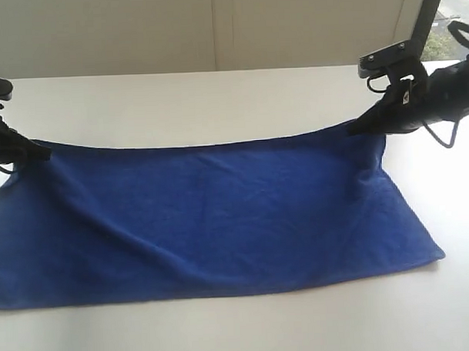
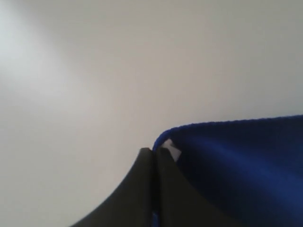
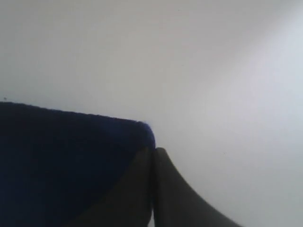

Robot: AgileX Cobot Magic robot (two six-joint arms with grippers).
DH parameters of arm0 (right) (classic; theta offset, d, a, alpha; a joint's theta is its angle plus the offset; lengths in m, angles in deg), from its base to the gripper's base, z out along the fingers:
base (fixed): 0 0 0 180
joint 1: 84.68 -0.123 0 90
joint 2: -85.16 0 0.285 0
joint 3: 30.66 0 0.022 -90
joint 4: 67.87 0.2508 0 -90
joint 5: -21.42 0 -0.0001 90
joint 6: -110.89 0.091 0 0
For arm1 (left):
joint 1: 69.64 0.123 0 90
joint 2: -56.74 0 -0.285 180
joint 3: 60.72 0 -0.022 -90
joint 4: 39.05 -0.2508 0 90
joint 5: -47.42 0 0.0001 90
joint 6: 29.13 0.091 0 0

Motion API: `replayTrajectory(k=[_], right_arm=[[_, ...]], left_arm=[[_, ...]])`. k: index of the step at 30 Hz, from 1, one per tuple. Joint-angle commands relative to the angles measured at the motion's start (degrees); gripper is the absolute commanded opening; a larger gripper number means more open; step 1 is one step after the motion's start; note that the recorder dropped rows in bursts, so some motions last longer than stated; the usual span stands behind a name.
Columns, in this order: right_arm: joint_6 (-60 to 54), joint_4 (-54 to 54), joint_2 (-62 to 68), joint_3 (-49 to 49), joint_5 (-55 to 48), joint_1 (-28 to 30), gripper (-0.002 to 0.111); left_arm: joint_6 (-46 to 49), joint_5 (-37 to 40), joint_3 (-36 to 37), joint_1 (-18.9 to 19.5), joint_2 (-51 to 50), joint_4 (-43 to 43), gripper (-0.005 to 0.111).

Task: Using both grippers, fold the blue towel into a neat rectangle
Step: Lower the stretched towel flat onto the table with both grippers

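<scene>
The blue towel [image 1: 213,215] lies spread wide on the white table, its near edge flat and its far edge lifted and stretched between the two grippers. My left gripper [image 1: 43,153] is shut on the towel's far left corner, where a small white tag [image 2: 173,150] shows beside the jaws in the left wrist view [image 2: 154,151]. My right gripper [image 1: 356,128] is shut on the far right corner [image 3: 147,130], with the cloth pinched between its jaws [image 3: 153,150]. The far edge sags slightly in the middle.
The white table [image 1: 216,99] runs back to a pale wall [image 1: 214,30]. A dark frame post [image 1: 428,18] rises at the far right behind the right arm [image 1: 447,91]. Bare table [image 1: 247,329] shows in front of the towel's near edge.
</scene>
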Motion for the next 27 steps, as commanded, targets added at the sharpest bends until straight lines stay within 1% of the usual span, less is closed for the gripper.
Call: replayTrajectory(k=[1, 6, 13, 15, 17, 18, 21, 22, 23, 24, 27], right_arm=[[0.35, -0.36, 2.88, -2.12, 3.16, 0.59, 0.0], [0.0, -0.36, 5.59, -3.74, 5.08, 0.59, 0.0], [0.0, -0.36, 7.42, -4.14, 5.91, 0.59, 0.0], [0.0, -0.36, 7.42, -4.14, 6.52, 0.59, 0.002], [0.0, -0.36, 7.42, -4.14, 7.45, 0.59, 0.012], [0.0, -0.36, 7.3, -4.14, 7.7, 0.59, 0.019], [0.0, -0.36, 6.49, -4.14, 6.88, 0.59, 0.036], [0.0, -0.36, 5.63, -4.14, 6.37, 0.59, 0.042], [0.0, -0.36, 4.82, -4.14, 5.62, 0.59, 0.046], [0.0, -0.36, 3.04, -4.14, 3.98, 0.59, 0.05], [1.05, -0.36, -1.11, -4.14, -3.82, 0.59, 0.05]], left_arm=[[-0.7, 0.11, -3.17, 0.27, -2.82, 0.29, 0.0], [-0.7, 0.23, -4.86, 0.27, -4.87, 0.29, 0.0], [-0.7, -0.31, -4.84, 0.27, -6.55, 0.29, 0.0], [-0.7, -1.42, -4.84, 0.27, -6.55, 0.29, 0.0], [-0.7, -3.02, -4.84, 0.27, -6.55, 0.29, 0.009], [-0.7, -3.44, -4.84, 0.27, -6.55, 0.29, 0.019], [-0.7, -3.23, -4.95, 0.27, -6.55, 0.29, 0.053], [-0.7, -3.23, -5.15, 0.27, -6.25, 0.29, 0.061], [-0.7, -3.02, -5.57, 0.27, -5.94, 0.29, 0.064], [-0.7, -2.19, -6.7, 0.27, -4.84, 0.29, 0.065], [-0.7, 1.4, -8.66, 0.27, -1.52, 0.29, 0.064]])
